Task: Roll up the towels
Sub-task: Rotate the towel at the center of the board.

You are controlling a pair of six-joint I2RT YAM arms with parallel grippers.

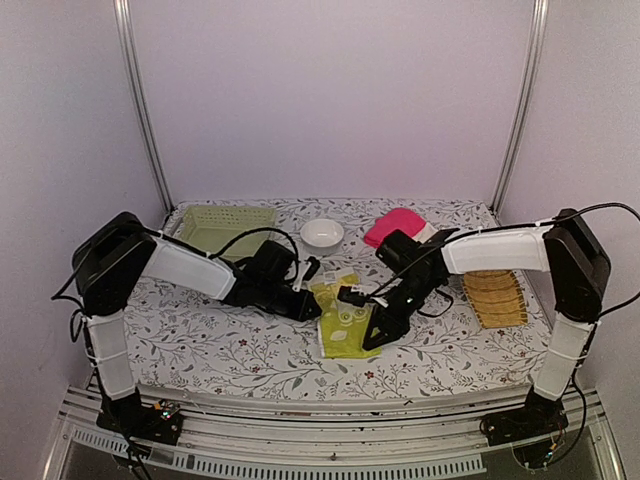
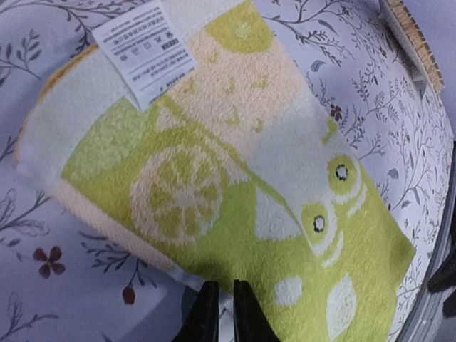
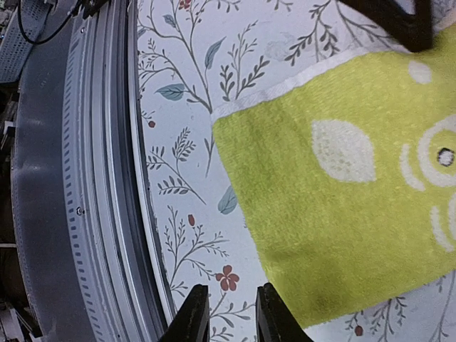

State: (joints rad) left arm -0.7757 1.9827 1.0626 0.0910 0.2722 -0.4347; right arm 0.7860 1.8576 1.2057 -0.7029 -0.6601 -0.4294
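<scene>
At the far left of the floral-clothed table (image 1: 200, 340), a pale green basket (image 1: 225, 228) is seen near the back wall, behind the left arm's forearm. The left gripper (image 2: 226, 286) is lowered at the left edge of the yellow-green-and-cream towel (image 1: 342, 318). Its fingers (image 2: 206, 317) are drawn almost together, with only a thin slit left between them. Their tips are set against the towel's edge, but whether cloth is pinched cannot be told. A white care label (image 2: 146, 46) is shown lying on the towel's far end.

A small white bowl (image 1: 322, 233) is placed behind the towel, well apart from it. The towel is spread flat at the middle of the table, between the two grippers, its lemon print turned upward.

The right gripper (image 3: 226, 293) is held low over the cloth at the towel's near right corner. Its fingers (image 3: 191, 317) are parted, with bare tablecloth and a red flower visible between them and nothing held. The table's metal rail (image 3: 92, 178) is seen just beyond.

Further right, a bright pink towel (image 1: 393, 225) is partly hidden behind the right arm's wrist, and a yellow woven tray (image 1: 495, 297) lies under its forearm.
</scene>
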